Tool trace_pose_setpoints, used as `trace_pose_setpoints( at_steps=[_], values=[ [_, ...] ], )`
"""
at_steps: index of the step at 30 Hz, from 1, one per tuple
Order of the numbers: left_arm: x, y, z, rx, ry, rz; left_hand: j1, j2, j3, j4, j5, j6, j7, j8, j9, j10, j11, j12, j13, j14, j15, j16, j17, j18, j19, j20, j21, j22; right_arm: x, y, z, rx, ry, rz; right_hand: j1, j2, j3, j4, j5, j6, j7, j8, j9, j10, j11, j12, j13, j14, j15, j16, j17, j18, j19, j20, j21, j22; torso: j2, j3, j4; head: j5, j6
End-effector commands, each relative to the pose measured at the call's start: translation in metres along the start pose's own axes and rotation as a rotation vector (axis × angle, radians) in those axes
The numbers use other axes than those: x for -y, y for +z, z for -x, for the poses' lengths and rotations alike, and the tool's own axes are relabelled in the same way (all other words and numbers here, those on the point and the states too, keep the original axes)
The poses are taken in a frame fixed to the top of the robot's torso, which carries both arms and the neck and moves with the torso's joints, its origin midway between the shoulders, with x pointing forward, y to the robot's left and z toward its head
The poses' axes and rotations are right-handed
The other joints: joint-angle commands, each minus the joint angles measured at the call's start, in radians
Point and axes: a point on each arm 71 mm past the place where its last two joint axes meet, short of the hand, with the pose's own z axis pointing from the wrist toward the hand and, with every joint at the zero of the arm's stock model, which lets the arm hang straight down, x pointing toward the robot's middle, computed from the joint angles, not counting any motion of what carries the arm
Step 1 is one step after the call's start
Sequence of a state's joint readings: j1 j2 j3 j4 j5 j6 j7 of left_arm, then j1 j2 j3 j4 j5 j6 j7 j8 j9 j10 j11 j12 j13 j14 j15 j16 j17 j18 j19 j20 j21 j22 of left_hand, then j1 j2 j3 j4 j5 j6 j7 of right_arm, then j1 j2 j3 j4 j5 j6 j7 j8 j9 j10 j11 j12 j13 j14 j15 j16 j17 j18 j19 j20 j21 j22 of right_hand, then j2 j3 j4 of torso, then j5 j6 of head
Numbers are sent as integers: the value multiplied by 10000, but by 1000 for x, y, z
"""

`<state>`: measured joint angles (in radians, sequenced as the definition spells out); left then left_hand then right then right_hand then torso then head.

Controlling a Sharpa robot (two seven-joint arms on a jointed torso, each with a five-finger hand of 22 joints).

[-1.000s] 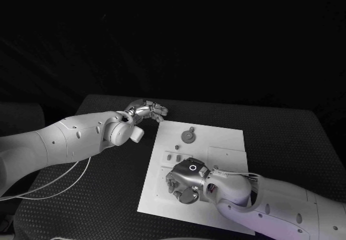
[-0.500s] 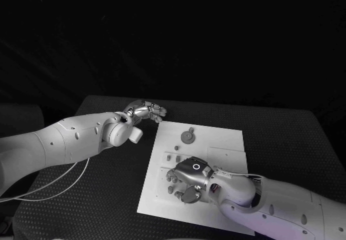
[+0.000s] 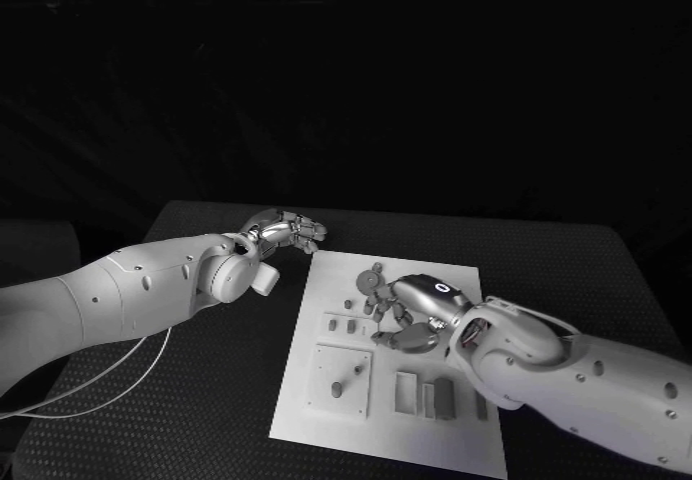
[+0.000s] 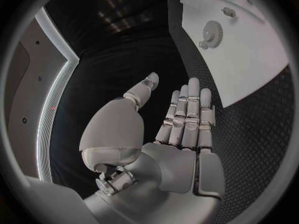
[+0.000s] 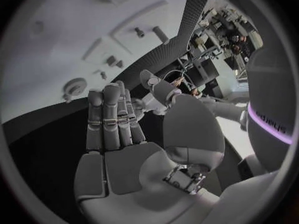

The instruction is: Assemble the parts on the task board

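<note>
Slots and small upright blocks (image 3: 428, 392) are seen on the nearest part of the white task board (image 3: 332, 420), which lies flat on the black worktop (image 3: 173, 420). A square raised plate (image 3: 343, 375) with a small peg sits beside them, toward the board's left side. Further in, the right hand (image 3: 408, 310) is held over the middle of the board, its fingers (image 3: 378, 300) partly curled; nothing is seen grasped in them, and in the right wrist view the right hand's palm (image 5: 134, 154) is bare. A round, gear-like part (image 3: 414, 341) lies on the board directly beside this hand; whether it is touched cannot be told. Small pegs (image 3: 346, 304) stand on the board just left of the hand. A gear (image 4: 212, 33) is seen flat on the board in the left wrist view. Beyond the board's far left corner, the left hand (image 3: 289, 231) is held above the worktop, off the board, its fingers released and empty.
</note>
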<state>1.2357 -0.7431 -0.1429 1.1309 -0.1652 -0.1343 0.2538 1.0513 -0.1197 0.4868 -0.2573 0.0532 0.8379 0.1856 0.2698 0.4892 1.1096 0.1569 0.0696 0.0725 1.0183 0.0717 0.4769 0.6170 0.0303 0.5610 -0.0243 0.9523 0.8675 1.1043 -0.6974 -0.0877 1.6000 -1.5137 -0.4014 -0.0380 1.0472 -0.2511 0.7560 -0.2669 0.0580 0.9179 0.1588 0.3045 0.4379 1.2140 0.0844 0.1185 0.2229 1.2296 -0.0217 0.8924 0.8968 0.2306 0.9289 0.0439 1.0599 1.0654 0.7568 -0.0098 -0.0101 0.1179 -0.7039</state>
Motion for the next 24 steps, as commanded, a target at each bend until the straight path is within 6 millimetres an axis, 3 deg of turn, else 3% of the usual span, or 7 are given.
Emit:
trace_pose_setpoints(
  at_steps=[1,4,10,11,14,20,24],
  values=[
    [0,0,-1,-73,-69,-108,-36,105,-48,11,-12,-5,-21,62,-13,114,-17,48,12,70,8,-72,22,106,42,-19,-49,22,19,-10,6,-867,2323,-1058,-102,161,35,31,-29,113,-28,81,52,147,-64,244,111,-44,-127,-2,6,312,-39,49,-17,0,-31,4,-41,-135,134],
    [-2,1,-1,-44,-64,-87,-44,114,-54,15,-12,18,-32,85,-15,225,-65,97,34,80,5,-85,43,105,41,-22,-44,35,42,-25,19,-1391,2497,-1838,-348,292,-265,-100,4,336,-165,267,212,362,-251,890,478,-88,-264,30,27,312,-107,84,20,43,-75,16,-86,-245,153],
    [-5,3,-1,-36,-71,-31,-54,124,-59,21,-12,32,-40,98,-17,297,-95,126,48,84,4,-96,56,104,39,-23,-44,41,76,-53,24,-2613,3497,-3483,-895,345,-855,-33,5,356,-197,333,337,725,-447,1898,1148,-93,-448,101,65,303,-128,101,55,70,-149,40,-159,-396,116],
    [-5,3,-2,-51,-77,-27,-57,123,-60,22,-12,33,-40,99,-17,301,-97,127,48,84,4,-97,57,104,39,-23,-44,42,80,-57,23,-2754,3634,-3753,-1251,694,-1420,-55,80,352,-252,400,512,197,-601,3310,2304,-168,-565,394,236,312,-127,63,164,144,-166,41,-165,-435,90],
    [-6,3,-4,-85,-101,-9,-63,123,-63,24,-13,37,-42,103,-17,308,-100,129,49,84,4,-99,60,103,38,-23,-44,43,90,-72,19,-3687,4132,-4626,-1431,732,-1783,-26,95,305,-390,403,815,-1401,-748,6578,5030,-197,-678,1416,888,312,62,-164,627,415,-198,63,-187,-510,52],
    [-9,3,-5,-109,-130,45,-72,124,-67,28,-13,39,-42,105,-18,312,-102,128,48,85,5,-102,63,102,38,-22,-45,45,101,-94,10,-5044,4207,-6064,-2178,825,-1803,433,-52,313,-507,330,1073,-1171,-893,9055,6688,175,-871,2593,1647,312,421,-415,1087,604,-222,93,-219,-548,-10],
    [-10,3,-4,-75,-123,56,-78,120,-71,30,-13,39,-43,106,-19,313,-102,127,48,84,5,-105,65,101,36,-22,-46,45,100,-106,3,-5732,4357,-6678,-2398,574,-1365,821,-96,370,-567,325,1232,-1112,-956,9912,7313,306,-958,3048,2031,312,712,-686,1303,633,-230,97,-225,-526,-64]
  ],
)
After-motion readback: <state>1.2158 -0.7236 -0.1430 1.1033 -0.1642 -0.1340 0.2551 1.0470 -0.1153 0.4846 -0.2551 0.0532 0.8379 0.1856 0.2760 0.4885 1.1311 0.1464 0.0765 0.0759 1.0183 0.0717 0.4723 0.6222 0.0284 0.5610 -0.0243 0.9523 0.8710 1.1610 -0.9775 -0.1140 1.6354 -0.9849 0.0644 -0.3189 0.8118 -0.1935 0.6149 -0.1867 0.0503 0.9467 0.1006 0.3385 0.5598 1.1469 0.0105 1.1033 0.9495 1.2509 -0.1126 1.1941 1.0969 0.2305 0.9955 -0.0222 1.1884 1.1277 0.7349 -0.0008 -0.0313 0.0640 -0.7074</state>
